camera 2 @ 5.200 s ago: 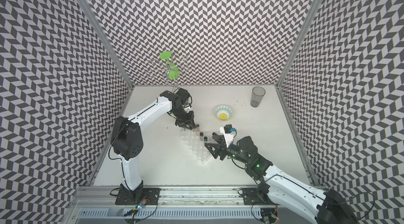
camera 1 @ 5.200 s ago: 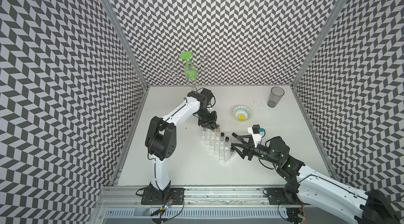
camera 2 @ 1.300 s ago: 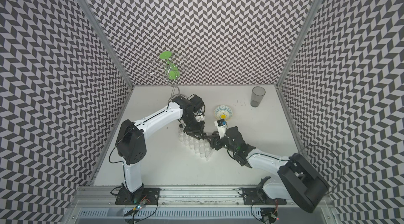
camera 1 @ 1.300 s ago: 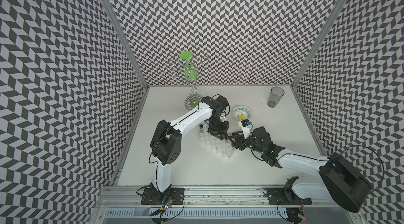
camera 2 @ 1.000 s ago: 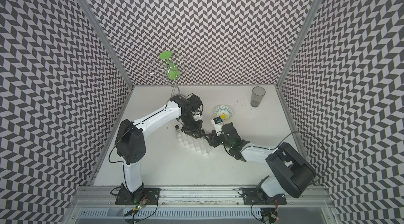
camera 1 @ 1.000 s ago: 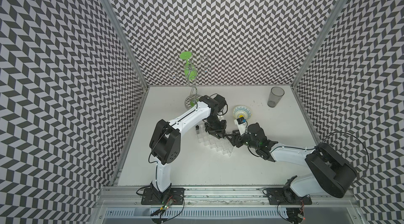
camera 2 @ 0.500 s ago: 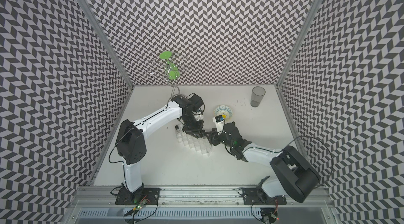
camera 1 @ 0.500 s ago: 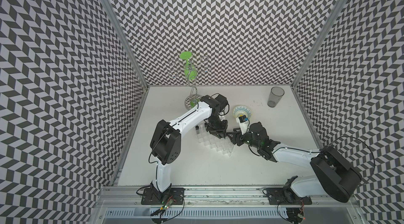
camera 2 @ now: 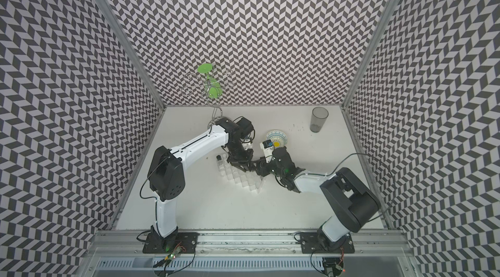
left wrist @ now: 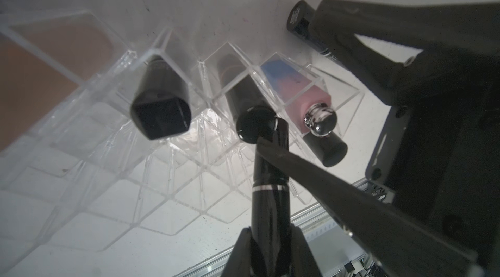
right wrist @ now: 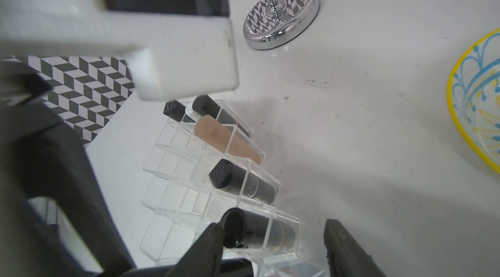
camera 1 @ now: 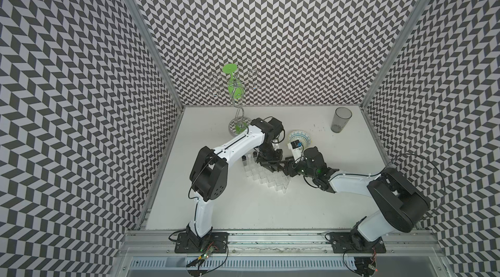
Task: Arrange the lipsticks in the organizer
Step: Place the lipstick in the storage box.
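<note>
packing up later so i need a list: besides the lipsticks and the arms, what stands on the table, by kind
organizer: 1
patterned bowl: 1
grey tumbler: 1
chrome stand: 1
total: 4

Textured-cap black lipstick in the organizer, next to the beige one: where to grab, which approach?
Take the black lipstick by its textured cap end: only that stands clear of the organizer cell, whose clear walls enclose the rest. Come from above along the tube's lean. Probably close front-to-back, since the beige lipstick crowds one side while the lower-step cells look empty.
</note>
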